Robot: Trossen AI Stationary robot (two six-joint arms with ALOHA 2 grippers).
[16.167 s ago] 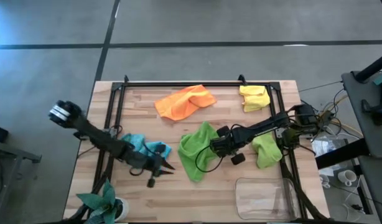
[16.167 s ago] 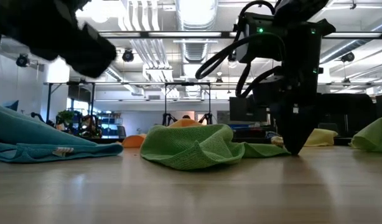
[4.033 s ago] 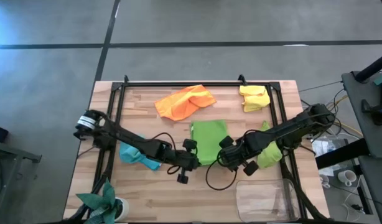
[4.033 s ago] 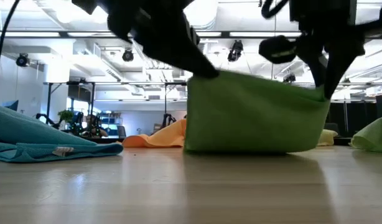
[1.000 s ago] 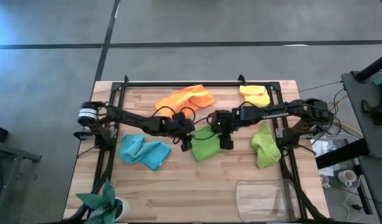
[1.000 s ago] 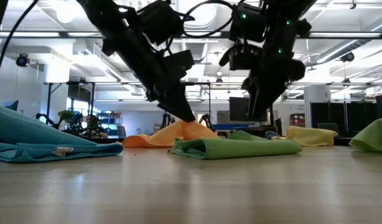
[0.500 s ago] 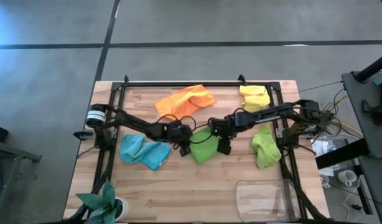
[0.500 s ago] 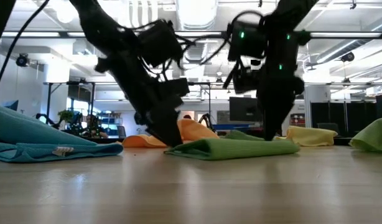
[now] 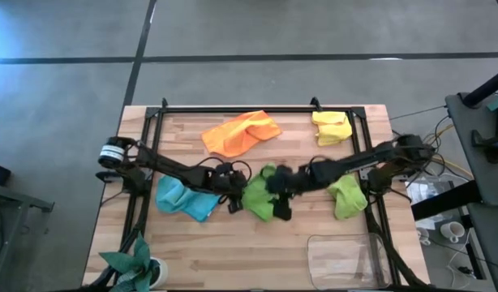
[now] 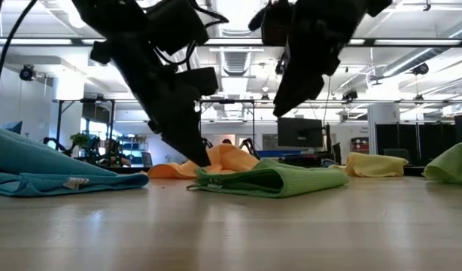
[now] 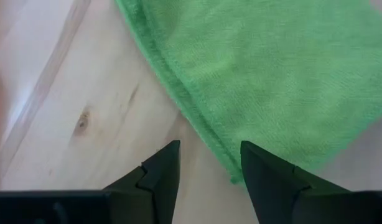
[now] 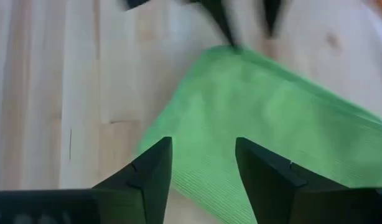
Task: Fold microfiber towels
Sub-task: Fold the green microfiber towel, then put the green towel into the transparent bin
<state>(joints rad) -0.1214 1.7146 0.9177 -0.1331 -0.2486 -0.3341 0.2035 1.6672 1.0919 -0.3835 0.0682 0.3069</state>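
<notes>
A green microfiber towel (image 9: 255,197) lies folded on the wooden table, just near of its middle, flat on its underside (image 10: 265,182). My left gripper (image 9: 235,195) stands open at the towel's left end, its fingers on either side of the hemmed edge (image 11: 192,118). My right gripper (image 9: 275,197) hovers open above the towel's right half (image 12: 259,118), raised clear of it in the low view (image 10: 282,105). My left gripper points down at the green towel's left edge (image 10: 198,178); whether its fingertips touch the cloth, I cannot tell.
An orange towel (image 9: 241,132) and a yellow one (image 9: 332,127) lie at the far side. A light blue towel (image 9: 186,197) lies left of the green one, a yellow-green towel (image 9: 346,197) right of it. A clear tray (image 9: 346,255) sits near right, a plant (image 9: 135,264) near left.
Both grippers have moved toward the table's near edge along the folded green towel. My right gripper has risen above it. The towel has slid a little toward the table's left and its fold now stands thicker.
</notes>
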